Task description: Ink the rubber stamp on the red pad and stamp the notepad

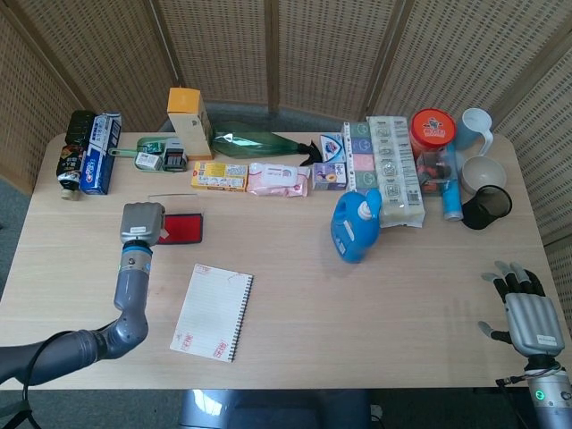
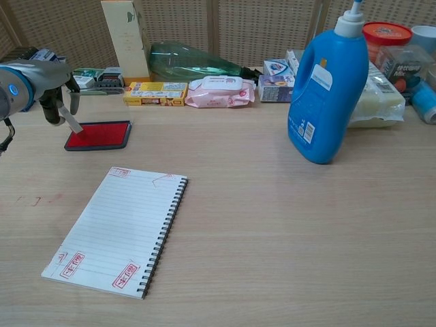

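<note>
A light wooden table (image 1: 375,295) is seen from above and from chest height. The left hand (image 1: 141,222) is held over the left end of the red ink pad (image 1: 181,228), which lies left of centre on the table. In the chest view, the rubber stamp (image 2: 71,120) is gripped in this hand's curled fingers (image 2: 52,109), tilted, with its lower end at the left edge of the pad; whether stamp and pad touch cannot be told. A spiral notepad (image 1: 213,311) lies nearer than the pad, slightly to its right, open flat, with red stamp marks at its near corners and faint ones at its far edge. The right hand (image 1: 530,312) is seen at the near right corner of the table, well apart from everything, fingers spread and holding nothing. A blue detergent bottle (image 1: 356,223) stands right of centre. Boxes, packets and cups are lined along the far edge.
</note>
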Action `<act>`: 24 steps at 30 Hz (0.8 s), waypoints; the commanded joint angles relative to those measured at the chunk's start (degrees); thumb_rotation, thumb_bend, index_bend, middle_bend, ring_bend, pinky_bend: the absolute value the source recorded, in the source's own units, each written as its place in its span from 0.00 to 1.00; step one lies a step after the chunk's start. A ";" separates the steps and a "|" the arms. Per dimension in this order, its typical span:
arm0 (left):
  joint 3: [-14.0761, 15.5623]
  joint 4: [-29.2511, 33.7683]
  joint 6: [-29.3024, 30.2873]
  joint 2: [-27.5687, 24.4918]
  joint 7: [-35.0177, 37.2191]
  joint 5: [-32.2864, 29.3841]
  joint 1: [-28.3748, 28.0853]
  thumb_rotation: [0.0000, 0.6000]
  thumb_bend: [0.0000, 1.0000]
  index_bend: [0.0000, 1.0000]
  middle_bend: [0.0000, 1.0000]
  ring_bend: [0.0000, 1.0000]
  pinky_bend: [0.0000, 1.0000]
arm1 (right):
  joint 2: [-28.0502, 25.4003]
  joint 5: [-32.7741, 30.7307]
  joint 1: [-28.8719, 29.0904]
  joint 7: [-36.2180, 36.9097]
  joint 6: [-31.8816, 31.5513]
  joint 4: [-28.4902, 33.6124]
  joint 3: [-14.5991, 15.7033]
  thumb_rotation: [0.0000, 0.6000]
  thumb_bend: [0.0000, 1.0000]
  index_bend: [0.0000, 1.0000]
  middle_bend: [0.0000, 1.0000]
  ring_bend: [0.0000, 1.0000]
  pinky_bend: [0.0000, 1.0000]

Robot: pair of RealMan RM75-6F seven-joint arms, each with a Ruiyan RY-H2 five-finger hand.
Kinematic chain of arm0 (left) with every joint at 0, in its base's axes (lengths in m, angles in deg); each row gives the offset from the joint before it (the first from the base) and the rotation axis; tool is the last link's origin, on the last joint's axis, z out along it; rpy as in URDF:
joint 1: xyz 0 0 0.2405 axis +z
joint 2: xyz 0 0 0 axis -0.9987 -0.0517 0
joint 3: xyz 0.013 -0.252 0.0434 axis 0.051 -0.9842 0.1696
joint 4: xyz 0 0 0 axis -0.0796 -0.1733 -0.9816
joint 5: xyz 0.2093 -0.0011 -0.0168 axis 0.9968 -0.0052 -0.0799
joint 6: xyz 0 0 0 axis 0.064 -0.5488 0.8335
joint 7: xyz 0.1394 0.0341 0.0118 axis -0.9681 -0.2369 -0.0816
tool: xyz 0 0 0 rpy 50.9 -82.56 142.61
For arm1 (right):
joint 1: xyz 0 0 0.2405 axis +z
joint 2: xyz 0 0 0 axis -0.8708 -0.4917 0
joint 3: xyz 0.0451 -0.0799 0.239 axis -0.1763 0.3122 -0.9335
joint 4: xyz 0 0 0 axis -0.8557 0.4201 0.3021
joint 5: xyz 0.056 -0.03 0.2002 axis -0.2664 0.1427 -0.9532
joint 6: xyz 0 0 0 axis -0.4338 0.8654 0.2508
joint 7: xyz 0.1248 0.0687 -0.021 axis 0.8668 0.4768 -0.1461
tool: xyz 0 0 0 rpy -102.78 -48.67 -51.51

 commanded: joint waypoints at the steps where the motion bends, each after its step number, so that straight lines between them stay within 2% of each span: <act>1: 0.25 -0.60 0.02 0.37 0.26 -0.47 -0.28 1.00 0.37 0.60 1.00 1.00 1.00 | -0.04 0.15 -0.02 0.11 -0.09 0.03 0.06 1.00 0.04 0.23 0.11 0.09 0.08; 24: 2.54 -7.45 -0.67 4.53 3.23 0.63 -1.71 1.00 0.37 0.60 1.00 1.00 1.00 | 0.07 -0.66 -0.06 -0.23 -0.19 0.66 -0.03 1.00 0.06 0.21 0.12 0.10 0.08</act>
